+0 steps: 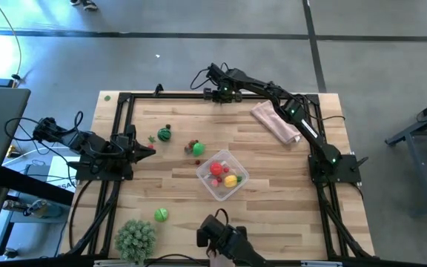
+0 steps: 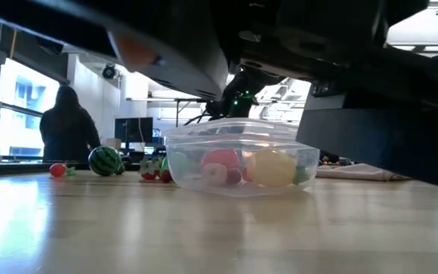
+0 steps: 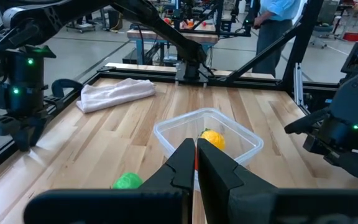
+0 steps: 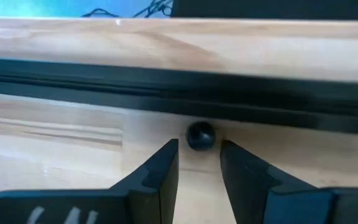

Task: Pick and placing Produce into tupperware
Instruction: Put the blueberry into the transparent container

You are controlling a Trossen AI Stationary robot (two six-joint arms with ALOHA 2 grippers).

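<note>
Parted by a narrow gap and holding nothing, the right gripper (image 4: 199, 149) sits at the tabletop's far edge, nose to the black frame rail (image 4: 179, 93). A small dark round thing (image 4: 200, 135) lies just past its fingertips, and I cannot tell whether it is produce or a fitting. The left gripper (image 3: 196, 150) is clenched tight and empty, waiting at the left edge and pointing inward. The tupperware (image 2: 234, 127) stands near the middle of the tabletop with a red piece (image 1: 216, 168), a yellow one (image 1: 230, 180) and some green already inside. Loose produce is still out: a striped melon (image 1: 164, 134) and a red-and-green piece (image 1: 195, 147) lie between the left edge and the tupperware, and a green piece (image 1: 161, 215) sits toward the near edge, by the spiky plant (image 1: 136, 237). All of it lies toward the near edge and to the left of the right jaws, well apart from them. By my read the left arm is much the nearer, with the melon close ahead of it. The pieces are roundish, so no long axis matters. The high view alone gives this whole layout. The right wrist view alone shows the gap and the dark ball, and the low view shows the fill level through the clear wall. A cloth (image 1: 275, 121) lies toward the far right corner.
</note>
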